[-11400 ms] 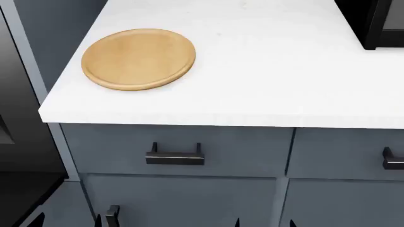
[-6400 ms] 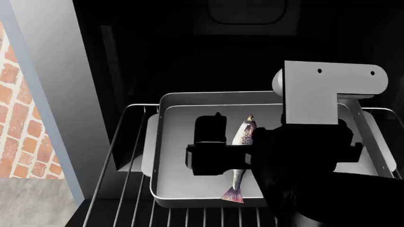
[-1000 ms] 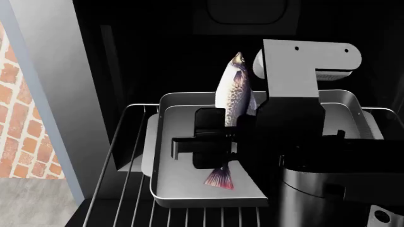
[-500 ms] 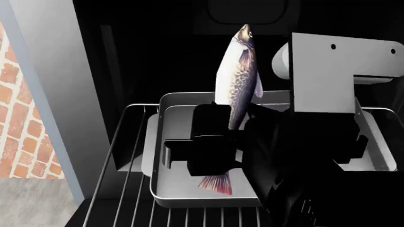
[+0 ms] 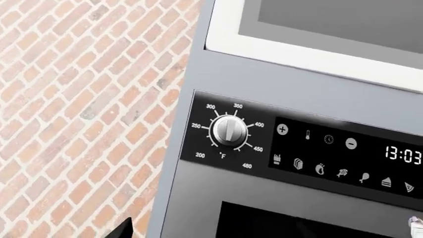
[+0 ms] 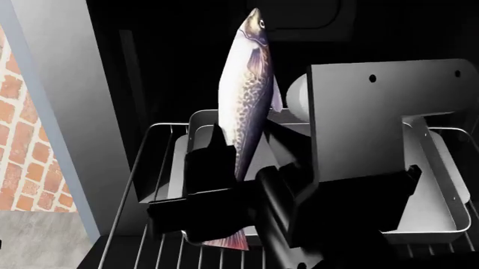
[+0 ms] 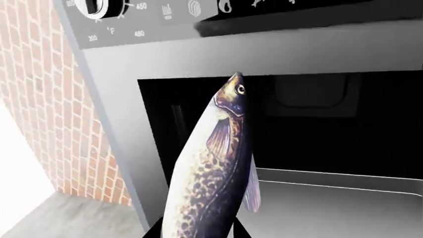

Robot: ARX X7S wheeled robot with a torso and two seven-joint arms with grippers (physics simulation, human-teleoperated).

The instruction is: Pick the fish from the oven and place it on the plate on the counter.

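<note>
My right gripper [image 6: 235,193] is shut on the fish [image 6: 245,106] around its rear half and holds it head-up, lifted clear of the silver baking tray [image 6: 438,185] on the wire rack [image 6: 153,224] of the dark oven [image 6: 172,61]. Its pinkish tail fin hangs below the black fingers [image 6: 208,168]. In the right wrist view the speckled fish [image 7: 211,178] stands between the two black fingers [image 7: 155,232] in front of the oven opening [image 7: 317,129]. The left gripper is seen only as a black fingertip [image 5: 124,229] at the left wrist view's edge. The plate and counter are out of view.
The oven's grey front panel carries a temperature knob [image 5: 229,130] and a display [image 5: 403,154]. A brick wall [image 5: 73,114] stands beside the oven, also in the head view [image 6: 26,151]. A grey vertical oven frame [image 6: 64,112] borders the cavity.
My right gripper has lifted the fish higher above the tray and drawn it toward the camera and to the left, out of the oven.
</note>
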